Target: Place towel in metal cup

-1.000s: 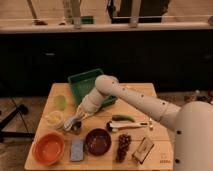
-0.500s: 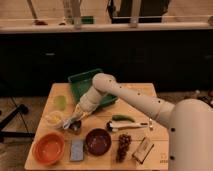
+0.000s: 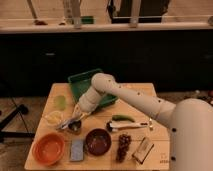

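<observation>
Reaching low over the left side of the surface [image 3: 150,92]. End effector [image 3: 75,119] right above the metal cup [image 3: 74,126], likely so the towel [image 3: 66,121] can drop straight in. Pale gripper fingers above the cup's rim. Cannot tell how the end effector stands. Green tray [image 3: 82,80] just behind.

The gripper [image 3: 70,121], a second ago already over the cup [image 3: 74,126], has barely moved and is still directly over it.
</observation>
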Robot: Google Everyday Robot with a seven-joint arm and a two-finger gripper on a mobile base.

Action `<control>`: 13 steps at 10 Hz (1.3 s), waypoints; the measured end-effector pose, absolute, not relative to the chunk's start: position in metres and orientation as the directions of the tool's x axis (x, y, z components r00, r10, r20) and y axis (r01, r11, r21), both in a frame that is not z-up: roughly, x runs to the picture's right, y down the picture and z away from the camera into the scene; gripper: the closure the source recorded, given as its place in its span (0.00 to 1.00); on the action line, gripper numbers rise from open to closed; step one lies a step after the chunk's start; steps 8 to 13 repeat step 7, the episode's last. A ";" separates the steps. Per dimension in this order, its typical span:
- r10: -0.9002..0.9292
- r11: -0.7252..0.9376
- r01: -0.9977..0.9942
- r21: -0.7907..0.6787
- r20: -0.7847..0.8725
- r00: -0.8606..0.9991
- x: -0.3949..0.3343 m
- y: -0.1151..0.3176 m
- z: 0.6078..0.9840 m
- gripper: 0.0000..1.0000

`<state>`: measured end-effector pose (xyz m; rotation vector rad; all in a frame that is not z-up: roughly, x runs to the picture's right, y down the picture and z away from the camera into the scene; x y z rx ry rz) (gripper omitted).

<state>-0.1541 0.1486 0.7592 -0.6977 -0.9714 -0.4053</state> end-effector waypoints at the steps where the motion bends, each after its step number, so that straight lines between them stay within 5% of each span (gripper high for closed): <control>1: -0.011 0.713 0.604 -0.356 0.855 0.518 -0.155 0.150 0.757 0.20; 13: -0.029 0.723 0.598 -0.345 0.850 0.525 -0.149 0.148 0.749 0.20</control>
